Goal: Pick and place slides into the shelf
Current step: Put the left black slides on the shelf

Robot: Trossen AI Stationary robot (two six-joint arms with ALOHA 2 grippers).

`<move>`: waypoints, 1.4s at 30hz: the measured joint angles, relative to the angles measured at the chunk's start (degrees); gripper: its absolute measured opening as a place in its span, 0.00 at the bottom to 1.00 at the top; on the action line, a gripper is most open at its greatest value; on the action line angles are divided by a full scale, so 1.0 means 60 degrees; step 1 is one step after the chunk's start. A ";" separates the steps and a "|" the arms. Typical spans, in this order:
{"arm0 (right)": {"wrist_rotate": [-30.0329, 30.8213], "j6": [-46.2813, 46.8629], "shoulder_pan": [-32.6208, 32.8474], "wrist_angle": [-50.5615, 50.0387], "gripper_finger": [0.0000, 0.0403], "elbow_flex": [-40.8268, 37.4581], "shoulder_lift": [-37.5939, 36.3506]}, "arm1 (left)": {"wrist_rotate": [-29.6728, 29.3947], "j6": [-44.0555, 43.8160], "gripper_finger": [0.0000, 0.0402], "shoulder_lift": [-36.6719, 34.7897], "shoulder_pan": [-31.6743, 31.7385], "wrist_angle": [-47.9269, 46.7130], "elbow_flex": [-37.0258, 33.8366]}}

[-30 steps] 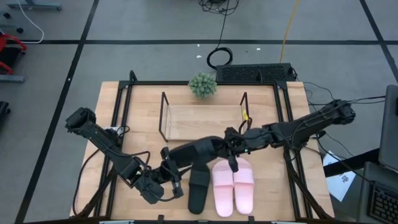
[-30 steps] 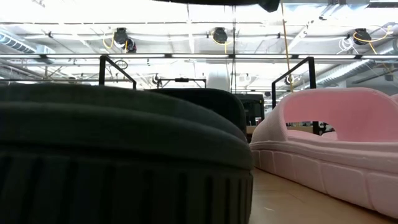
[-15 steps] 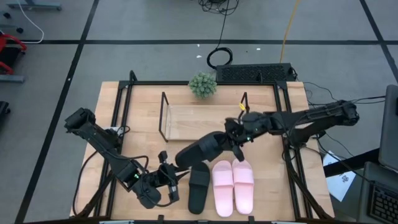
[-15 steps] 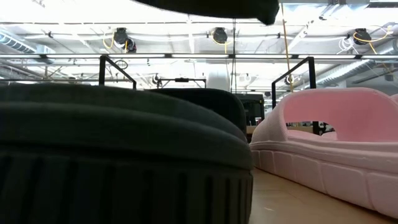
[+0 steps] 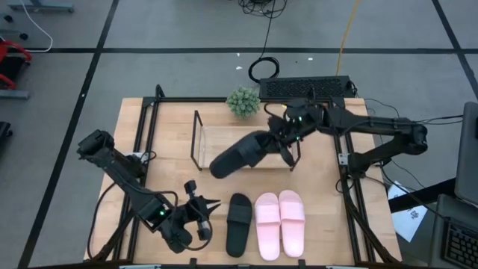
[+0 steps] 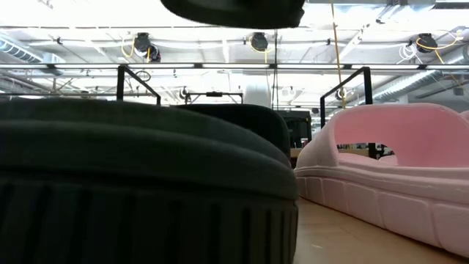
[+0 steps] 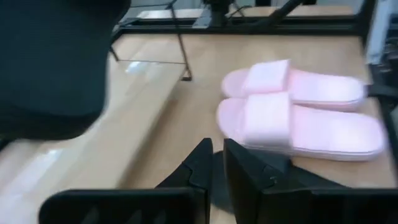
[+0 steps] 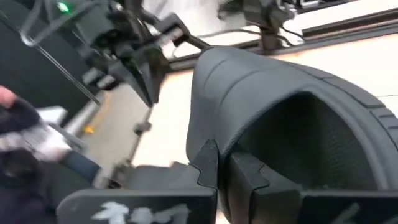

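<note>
One black slide [image 5: 239, 155] hangs above the shelf's wooden board [image 5: 224, 137], between the wire end frames [image 5: 197, 139]; my right gripper [image 5: 278, 143] is shut on it. In the low view it shows at the top edge as the held slide [image 6: 234, 10]. The other black slide [image 5: 239, 233] lies sole-down on the table near the front edge, with the pink pair [image 5: 281, 224] beside it on its right. My left gripper [image 5: 210, 204] hovers left of that black slide, slightly open and holding nothing. My right gripper pinches the strap's edge [image 8: 214, 140] between its two fingers, coming from the table's right side and slanting slightly down. The slide is lifted clear, stretching from the fingers toward the table's left and near side, over the shelf board.
A small green plant [image 5: 243, 101] stands behind the shelf, with a black strip [image 5: 306, 87] to its right. A black frame [image 5: 142, 134] runs along the table's edges. Bare wood lies left of the shelf and left of my left arm.
My right gripper has carried the black slide up and toward the table's far edge, from above the slides on the table to over the shelf, rolling as it went. The slide stays lifted clear. My left gripper has tipped a little near the front edge.
</note>
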 joint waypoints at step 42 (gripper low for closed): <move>-0.1959 -0.5580 -0.2088 -0.4695 0.00 0.0974 0.1598 | 0.1238 0.2458 0.10 -0.0011 0.3636 0.0026 0.0000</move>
